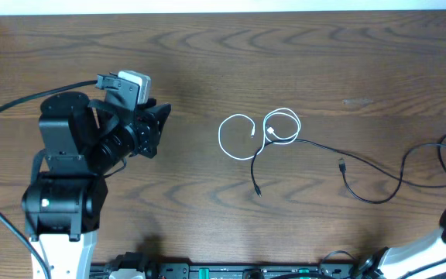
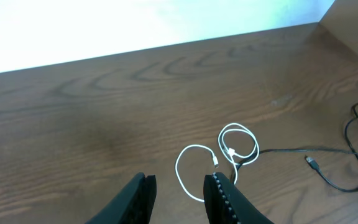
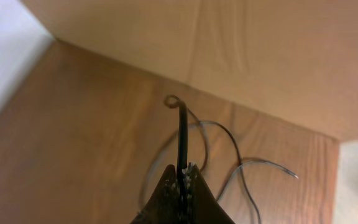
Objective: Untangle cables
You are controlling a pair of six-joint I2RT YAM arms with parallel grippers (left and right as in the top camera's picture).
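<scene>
Overhead: white cable coiled in two loops on the table; black cable touching it and trailing away to its right. Left gripper well left of the white cable.

Left wrist: fingers parted, nothing between them, white cable just beyond the tips.

Right wrist: right gripper pinched shut on a thin black cable, perhaps the same one, standing up from the fingertips.

On the dark brown wood-grain table, a thin white cable lies near the centre in two touching loops. Thin black cables cross the loops and trail toward 3 o'clock, their plug ends loose on the wood. At 9 o'clock stands the black left arm, its left gripper pointing toward the loops, well apart from them.
</scene>
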